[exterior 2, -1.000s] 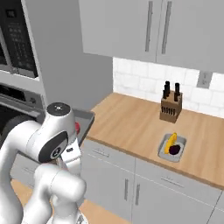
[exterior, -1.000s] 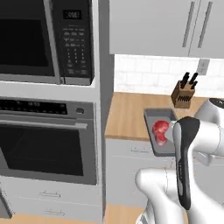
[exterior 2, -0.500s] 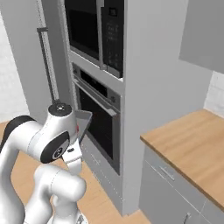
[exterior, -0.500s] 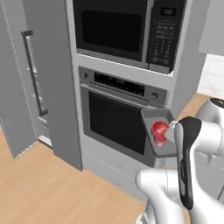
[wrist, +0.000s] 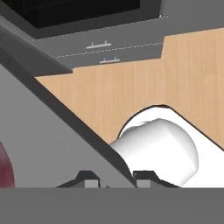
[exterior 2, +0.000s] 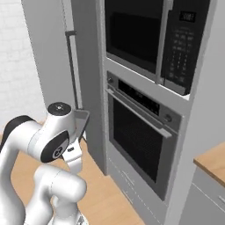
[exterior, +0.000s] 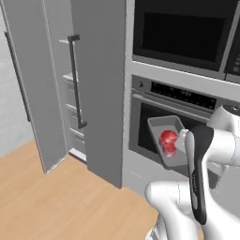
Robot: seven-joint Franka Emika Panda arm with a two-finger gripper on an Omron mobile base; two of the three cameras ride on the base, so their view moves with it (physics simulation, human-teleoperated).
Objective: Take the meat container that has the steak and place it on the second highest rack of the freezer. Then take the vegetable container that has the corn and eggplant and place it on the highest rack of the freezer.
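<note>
1. Driving left, the base has swung both base views off the desk and knife block; the freezer now fills the left, so the camera moved, not the things.
2. Freezer (exterior: 70,93): its door stands open, so pale shelf boards and drawer fronts show behind the long dark bar handle (exterior: 75,79). That leaves the racks reachable.
3. Oven (exterior: 183,117) sits just right of the freezer, microwave (exterior 2: 145,35) above it; both are closed and play no part here.
4. Meat container (exterior: 166,140) is held level in front of the oven, well above the floor, so the steak (exterior: 168,140) stays resting inside the tray.
5. Claw (wrist: 113,177): nearly closed, its two tips pinch the tray's rim between them.
6. My guess: the first delivery is midway, with the lift to the second highest rack ahead.
</note>
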